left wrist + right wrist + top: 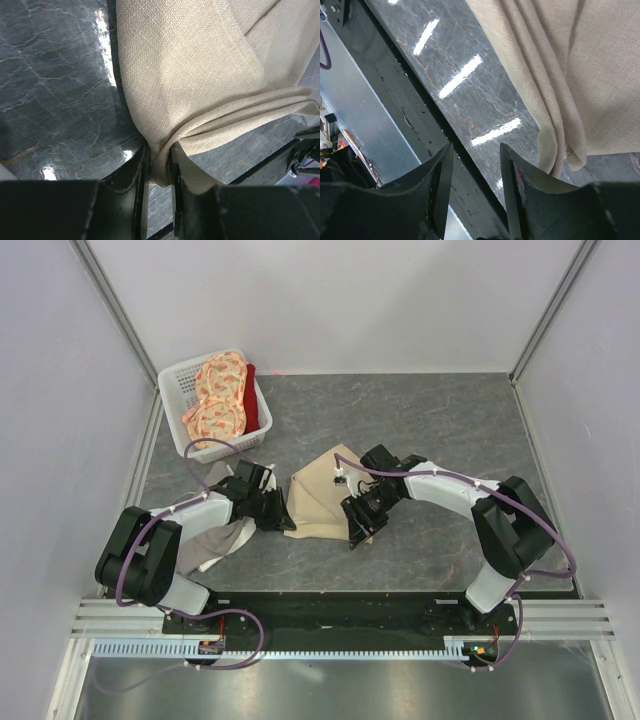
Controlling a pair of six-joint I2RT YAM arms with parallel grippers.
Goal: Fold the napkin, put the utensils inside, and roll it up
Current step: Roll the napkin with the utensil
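The beige napkin (pixel 322 496) lies bunched in loose folds on the dark table, between my two grippers. My left gripper (pixel 284 519) is shut on its lower left corner; in the left wrist view the cloth (pixel 200 75) is pinched between the jaws (pixel 159 165) and fans out from them. My right gripper (pixel 358 530) is open and empty at the napkin's lower right edge. In the right wrist view the napkin's folded edge (pixel 560 100) hangs just right of the gripper (pixel 475 150), outside the jaws. The fork is out of view.
A white basket (pixel 176 381) at the back left holds an orange floral cloth (pixel 219 395) and a red cloth (pixel 251 400). A grey-and-white cloth (pixel 213 546) lies under my left arm. The table's black front rail (pixel 330 615) runs close below the grippers.
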